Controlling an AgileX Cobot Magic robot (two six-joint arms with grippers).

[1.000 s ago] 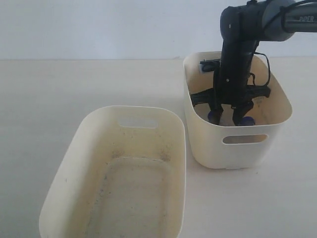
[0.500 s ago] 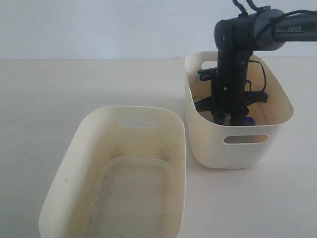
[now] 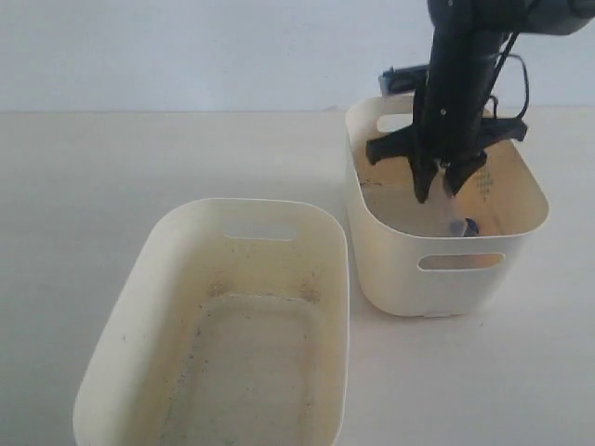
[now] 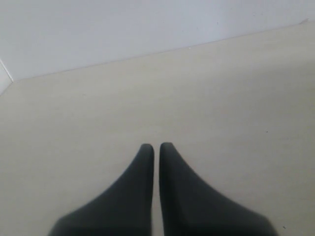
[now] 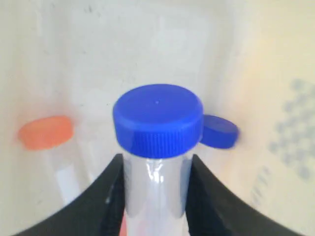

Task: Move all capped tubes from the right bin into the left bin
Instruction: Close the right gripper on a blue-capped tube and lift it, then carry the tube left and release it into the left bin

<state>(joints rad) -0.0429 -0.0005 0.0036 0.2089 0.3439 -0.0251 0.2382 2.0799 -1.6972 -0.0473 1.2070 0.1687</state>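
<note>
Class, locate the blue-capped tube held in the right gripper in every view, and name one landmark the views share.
Exterior view: the blue-capped tube hangs from the right gripper inside the right bin, upper right.
Left wrist view: not in it.
Right wrist view: the blue-capped tube fills the centre, between the gripper's fingers.
Shared landmark: the right bin's cream inner wall, in the exterior and right wrist views.

Three capped tubes (image 5: 157, 167) to see, all of clear plastic, all inside the right bin (image 3: 446, 274). First blue-capped tube (image 5: 157, 120) clamped at the body between the fingers of the right gripper (image 5: 156, 160), cap end toward the wrist, higher than the other two. Below it, second blue cap (image 5: 220, 132) and one orange cap (image 5: 46, 132), both blurred. Right bin cream, upright, tall walls, oval handle slot in front. Left bin (image 3: 153, 316) cream, just beside, floor speckled with dirt.
</note>
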